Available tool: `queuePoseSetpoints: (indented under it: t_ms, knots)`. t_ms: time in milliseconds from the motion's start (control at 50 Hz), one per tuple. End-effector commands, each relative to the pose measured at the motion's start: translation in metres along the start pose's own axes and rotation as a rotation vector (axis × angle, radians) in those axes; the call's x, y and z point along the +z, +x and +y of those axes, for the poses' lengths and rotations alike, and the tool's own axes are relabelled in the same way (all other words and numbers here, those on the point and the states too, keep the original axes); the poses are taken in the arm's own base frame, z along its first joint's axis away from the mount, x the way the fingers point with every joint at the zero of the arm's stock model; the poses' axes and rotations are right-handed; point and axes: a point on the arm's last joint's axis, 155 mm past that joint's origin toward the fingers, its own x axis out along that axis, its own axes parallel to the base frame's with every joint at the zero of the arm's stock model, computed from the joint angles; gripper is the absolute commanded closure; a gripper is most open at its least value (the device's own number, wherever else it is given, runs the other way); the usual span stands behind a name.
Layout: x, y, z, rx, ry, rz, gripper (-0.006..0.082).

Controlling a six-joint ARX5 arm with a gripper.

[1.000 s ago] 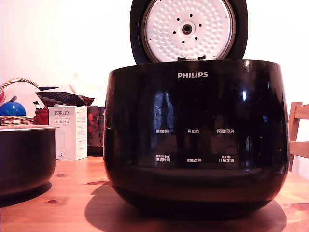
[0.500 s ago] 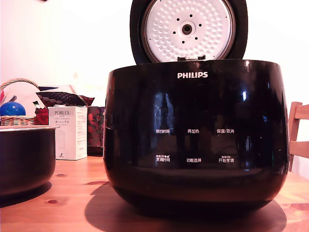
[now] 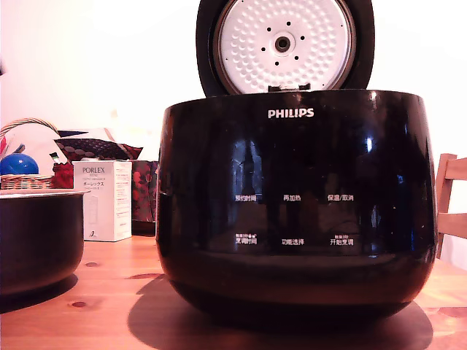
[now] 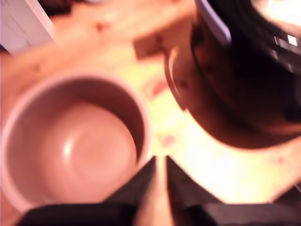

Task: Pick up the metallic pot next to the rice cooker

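Observation:
The metallic pot (image 3: 36,240) stands on the wooden table at the exterior view's left edge, dark with a thin pale rim and partly cut off. Next to it the rice cooker (image 3: 295,204), big, glossy black and marked PHILIPS, fills the middle with its white dimpled lid raised. The blurred wrist view looks down into the empty pot (image 4: 75,146), with the rice cooker (image 4: 244,84) beside it. My gripper (image 4: 160,162) hangs above the table just off the pot's rim, on the cooker's side. Its two dark fingertips stand almost together with nothing between them. The exterior view does not show the gripper.
A white PORLEX box (image 3: 106,200) stands behind the pot, also seen as the white box (image 4: 21,23). A wicker basket holding a blue ball (image 3: 18,164) sits at the far left. A wooden chair (image 3: 452,204) shows at the exterior view's right edge.
The pot and cooker have not moved. A small dark shape at the exterior view's top edge half a second ago is gone, and a dark speck now touches the left edge.

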Motion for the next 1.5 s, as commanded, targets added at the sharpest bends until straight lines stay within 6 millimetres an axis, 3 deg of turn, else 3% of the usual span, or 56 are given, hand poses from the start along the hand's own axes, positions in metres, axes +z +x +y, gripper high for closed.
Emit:
queuePoseSetpoints:
  t_ms: [0, 80, 160, 320, 540, 840, 1100, 1480]
  knots:
    - [0.002, -0.003, 0.0, -0.001, 0.003, -0.001, 0.0488]
    - [-0.005, -0.002, 0.0, -0.001, 0.002, 0.029, 0.0362]
    - [-0.011, 0.003, 0.0, -0.003, 0.002, 0.071, 0.0291]
    - [-0.028, 0.018, 0.001, -0.004, 0.058, 0.183, 0.0269]
    - [-0.05, 0.037, 0.006, -0.006, 0.18, 0.332, 0.0169]
    - [-0.058, 0.058, 0.014, 0.005, 0.284, 0.42, 0.0169]
    - [-0.05, 0.08, 0.017, -0.001, 0.371, 0.408, 0.017]
    - [-0.062, 0.102, 0.022, -0.017, 0.381, 0.482, 0.0173]
